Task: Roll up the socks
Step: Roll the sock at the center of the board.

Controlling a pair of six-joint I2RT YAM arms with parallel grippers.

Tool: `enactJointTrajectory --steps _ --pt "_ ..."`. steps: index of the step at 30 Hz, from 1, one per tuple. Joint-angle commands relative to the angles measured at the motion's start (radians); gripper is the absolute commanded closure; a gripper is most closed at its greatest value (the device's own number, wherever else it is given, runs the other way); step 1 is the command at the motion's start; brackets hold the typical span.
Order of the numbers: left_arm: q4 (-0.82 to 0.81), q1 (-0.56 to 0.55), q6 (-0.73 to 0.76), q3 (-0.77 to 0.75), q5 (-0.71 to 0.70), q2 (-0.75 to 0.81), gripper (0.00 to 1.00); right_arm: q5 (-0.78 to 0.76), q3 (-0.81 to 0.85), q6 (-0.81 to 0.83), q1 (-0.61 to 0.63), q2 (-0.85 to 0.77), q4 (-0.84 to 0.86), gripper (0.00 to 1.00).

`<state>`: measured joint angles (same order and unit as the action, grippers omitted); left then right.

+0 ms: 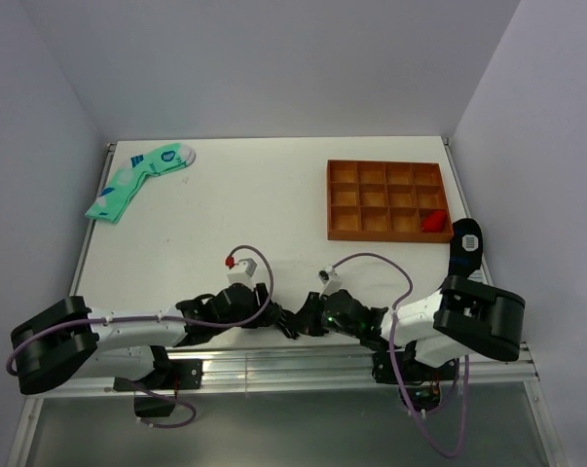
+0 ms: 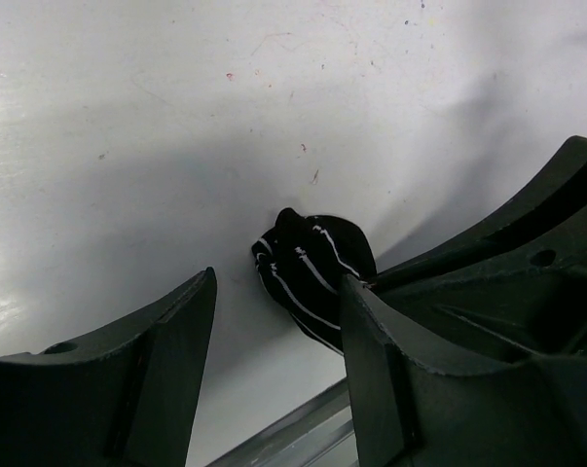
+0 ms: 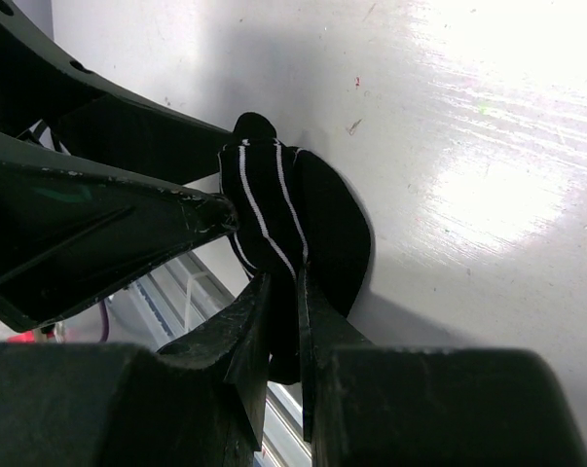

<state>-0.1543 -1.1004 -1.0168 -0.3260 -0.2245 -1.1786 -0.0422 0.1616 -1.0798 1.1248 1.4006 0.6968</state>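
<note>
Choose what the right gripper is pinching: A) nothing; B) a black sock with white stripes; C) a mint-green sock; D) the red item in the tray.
B: the right wrist view shows the right gripper clamped on the black striped sock, its white stripes plain just above the grip.

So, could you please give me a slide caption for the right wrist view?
Right gripper pinching the bunched black striped socks by the white table edge.
</note>
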Motion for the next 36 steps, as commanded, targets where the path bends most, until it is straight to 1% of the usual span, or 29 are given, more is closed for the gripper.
enactJointTrajectory --steps 1,7,11,12,14,15,20,21,22,23,24,26,27,29,32,34,36 --pt "-0.039 -0.013 -0.023 -0.028 -0.013 -0.023 0.42 -0.067 -0.062 0.035 -0.014 0.064 -0.273 0.91" --pt "0.038 -0.024 -0.031 -0.087 -0.044 -0.079 0.46 -0.064 -0.063 0.031 -0.014 0.078 -0.266 0.91" --pt "0.094 -0.035 -0.039 -0.120 -0.070 -0.114 0.52 -0.062 -0.065 0.029 -0.013 0.078 -0.263 0.91" --pt "0.110 -0.038 -0.042 -0.137 -0.079 -0.122 0.57 -0.062 -0.066 0.029 -0.014 0.080 -0.261 0.91" --pt "0.143 -0.042 -0.042 -0.151 -0.088 -0.136 0.61 -0.062 -0.065 0.029 -0.013 0.083 -0.260 0.91" --pt "0.151 -0.047 -0.043 -0.166 -0.096 -0.150 0.66 -0.062 -0.065 0.029 -0.014 0.083 -0.258 0.91" --pt "0.232 -0.072 -0.042 -0.203 -0.113 -0.190 0.76 -0.061 -0.066 0.031 -0.014 0.093 -0.249 0.91" --pt "0.249 -0.075 -0.042 -0.223 -0.119 -0.197 0.81 -0.061 -0.066 0.032 -0.014 0.092 -0.247 0.90" --pt "0.268 -0.081 -0.039 -0.232 -0.125 -0.205 0.84 -0.062 -0.065 0.034 -0.014 0.092 -0.246 0.90" --pt "0.303 -0.084 -0.037 -0.254 -0.130 -0.219 0.86 -0.064 -0.063 0.040 -0.014 0.093 -0.246 0.88" --pt "0.330 -0.087 -0.037 -0.268 -0.136 -0.226 0.93 -0.067 -0.062 0.041 -0.014 0.090 -0.247 0.86" --pt "0.390 -0.092 -0.029 -0.301 -0.144 -0.245 0.97 -0.076 -0.057 0.049 -0.014 0.086 -0.255 0.84" --pt "0.409 -0.093 -0.025 -0.312 -0.147 -0.250 1.00 -0.081 -0.056 0.055 -0.014 0.077 -0.258 0.81" --pt "0.452 -0.093 -0.019 -0.335 -0.148 -0.266 1.00 -0.097 -0.054 0.067 -0.014 0.060 -0.272 0.78" --pt "0.516 -0.093 -0.002 -0.372 -0.138 -0.279 1.00 -0.137 -0.051 0.083 -0.013 -0.008 -0.310 0.70" --pt "0.553 -0.093 0.012 -0.396 -0.131 -0.291 1.00 -0.165 -0.043 0.092 -0.014 -0.080 -0.362 0.64" --pt "0.567 -0.093 0.032 -0.416 -0.118 -0.303 1.00 -0.209 -0.039 0.116 -0.013 -0.164 -0.394 0.63"
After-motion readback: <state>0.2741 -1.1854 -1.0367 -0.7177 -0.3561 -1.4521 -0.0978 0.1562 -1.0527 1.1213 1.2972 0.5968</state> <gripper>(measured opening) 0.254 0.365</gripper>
